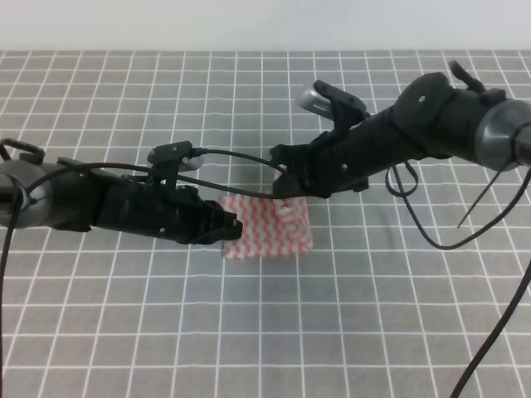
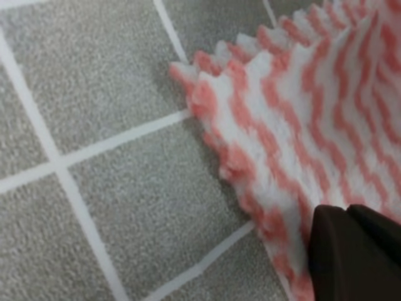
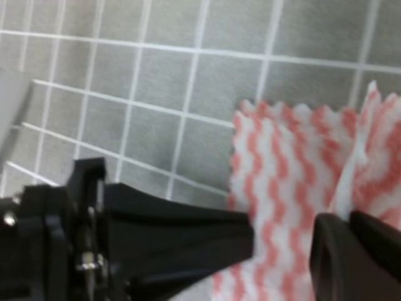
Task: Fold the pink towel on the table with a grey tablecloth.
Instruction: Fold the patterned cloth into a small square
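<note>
Exterior high shows the pink towel (image 1: 270, 225) mid-bench (image 1: 348, 332), both arms meeting over it. The right gripper (image 1: 286, 189) fingers pinch a lifted far edge; the left gripper (image 1: 232, 228) fingers' state I cannot tell. Best to carry that edge across evenly, aligning the pinked borders.

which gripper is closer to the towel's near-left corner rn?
Left. The left gripper sits on the pink towel's left edge, just above that corner. The right gripper is at the towel's far edge, holding a fold raised there.
</note>
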### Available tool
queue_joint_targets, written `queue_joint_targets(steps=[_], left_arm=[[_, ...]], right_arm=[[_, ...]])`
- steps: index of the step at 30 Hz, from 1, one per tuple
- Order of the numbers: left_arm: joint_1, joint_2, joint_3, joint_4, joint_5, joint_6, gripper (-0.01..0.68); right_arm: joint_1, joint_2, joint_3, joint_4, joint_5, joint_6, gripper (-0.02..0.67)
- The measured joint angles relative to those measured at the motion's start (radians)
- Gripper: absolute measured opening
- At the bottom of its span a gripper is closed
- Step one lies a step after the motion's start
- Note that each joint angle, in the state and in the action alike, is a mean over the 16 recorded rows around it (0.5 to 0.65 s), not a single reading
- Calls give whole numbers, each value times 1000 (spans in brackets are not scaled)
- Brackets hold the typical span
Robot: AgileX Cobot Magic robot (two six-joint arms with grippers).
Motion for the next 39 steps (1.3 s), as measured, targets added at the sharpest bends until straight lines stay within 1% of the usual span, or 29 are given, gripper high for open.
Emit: queue_joint_targets(steps=[14,29,39], left_arm=[[0,-11,-1,6,9,4,-2],[13,-79,-1,114,10,-77,-3],[18,-45,-1,50,-2,-11,-3]], right_arm=[[37,47,-54,19,-4,-9,-15],[38,50,-59,7,7,-9,-15],[38,50,-59,3,18,-9,-15]])
